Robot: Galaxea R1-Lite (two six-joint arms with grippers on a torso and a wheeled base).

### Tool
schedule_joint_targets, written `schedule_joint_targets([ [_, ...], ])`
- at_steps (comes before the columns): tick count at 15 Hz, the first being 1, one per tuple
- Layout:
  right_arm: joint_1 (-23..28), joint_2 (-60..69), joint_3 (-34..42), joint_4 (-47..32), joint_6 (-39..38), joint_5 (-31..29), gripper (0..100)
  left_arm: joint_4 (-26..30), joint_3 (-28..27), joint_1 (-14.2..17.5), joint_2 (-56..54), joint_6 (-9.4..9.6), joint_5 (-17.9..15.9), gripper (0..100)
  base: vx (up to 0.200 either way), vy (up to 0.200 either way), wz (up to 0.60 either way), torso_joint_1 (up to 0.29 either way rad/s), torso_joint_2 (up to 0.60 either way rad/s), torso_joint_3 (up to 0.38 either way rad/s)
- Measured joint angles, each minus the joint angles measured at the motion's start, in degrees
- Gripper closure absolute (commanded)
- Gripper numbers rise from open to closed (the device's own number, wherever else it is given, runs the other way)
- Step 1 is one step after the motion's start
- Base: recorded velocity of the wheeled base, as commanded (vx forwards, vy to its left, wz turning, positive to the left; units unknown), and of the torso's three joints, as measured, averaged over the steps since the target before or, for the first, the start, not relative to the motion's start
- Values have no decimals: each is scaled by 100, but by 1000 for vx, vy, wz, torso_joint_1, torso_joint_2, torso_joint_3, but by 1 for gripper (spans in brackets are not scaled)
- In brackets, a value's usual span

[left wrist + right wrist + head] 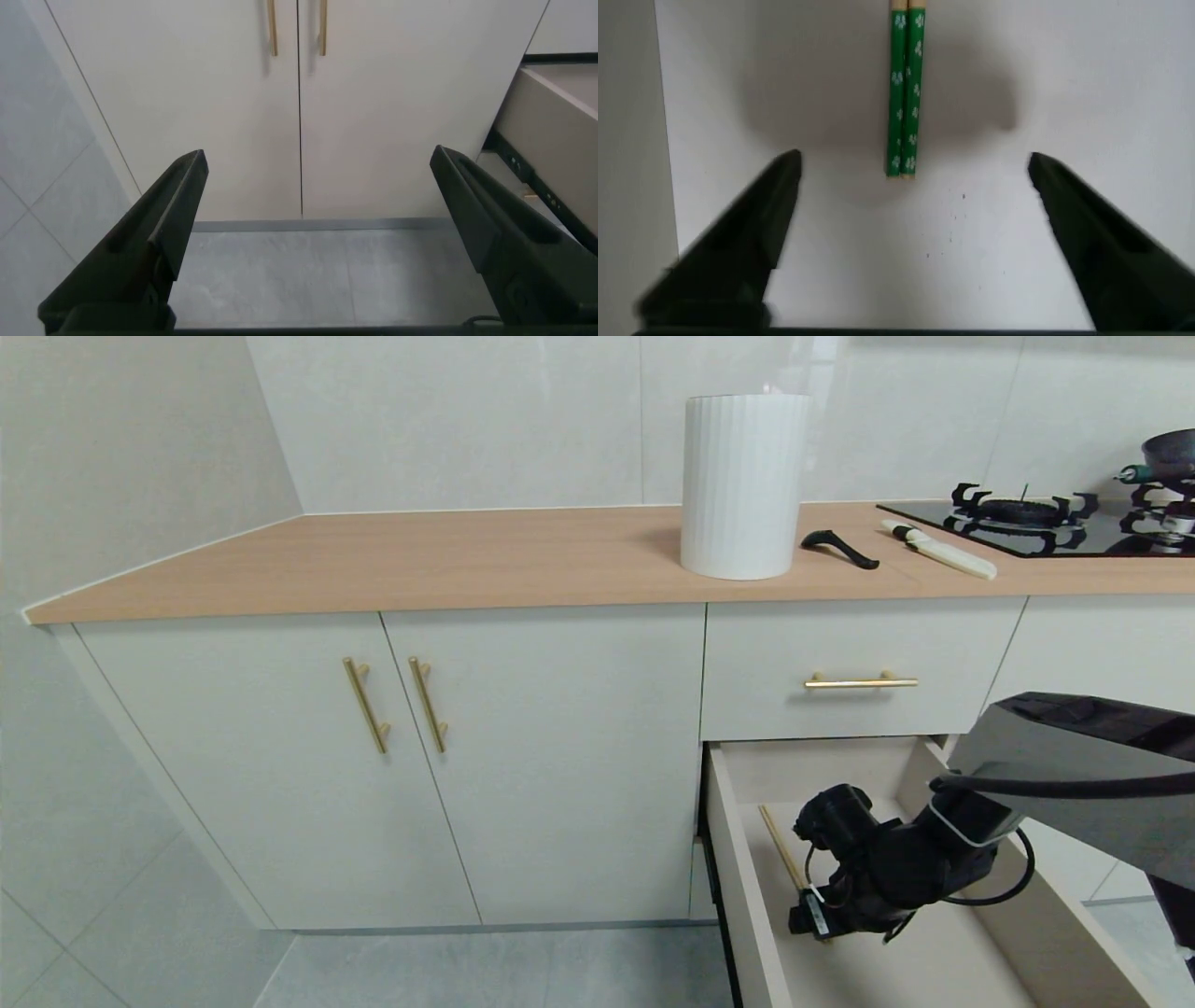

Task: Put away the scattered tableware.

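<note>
A pair of chopsticks (780, 849) lies on the floor of the open lower drawer (738, 877). Their green patterned ends (904, 93) stop just beyond my right gripper (910, 215), which is open, holds nothing and sits inside the drawer (812, 915). On the wooden counter lie a cream-handled knife (938, 549) and a small black utensil (840, 547), beside a tall white ribbed container (744, 485). My left gripper (318, 168) is open and empty. It is low near the floor, facing the cabinet doors, with the open drawer's side (551, 103) nearby.
A gas stove (1046, 518) with a pot takes up the counter's far right. A shut drawer with a gold handle (859, 682) sits above the open one. Two cabinet doors (392, 705) with gold handles stand to the left. The counter's left half is bare.
</note>
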State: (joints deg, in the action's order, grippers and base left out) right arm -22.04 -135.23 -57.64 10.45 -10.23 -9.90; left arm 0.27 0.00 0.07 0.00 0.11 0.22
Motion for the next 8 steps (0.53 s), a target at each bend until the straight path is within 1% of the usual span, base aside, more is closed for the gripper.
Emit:
schedule_joint_targets([
  [4, 129, 496, 194, -99, 16, 183, 0, 0, 0, 0, 0, 0, 2, 0, 0, 0, 0, 0, 0, 0],
  [8, 418, 1602, 251, -875, 216, 216, 0, 0, 0, 0, 0, -1, 2, 0, 0, 0, 0, 0, 0, 0],
])
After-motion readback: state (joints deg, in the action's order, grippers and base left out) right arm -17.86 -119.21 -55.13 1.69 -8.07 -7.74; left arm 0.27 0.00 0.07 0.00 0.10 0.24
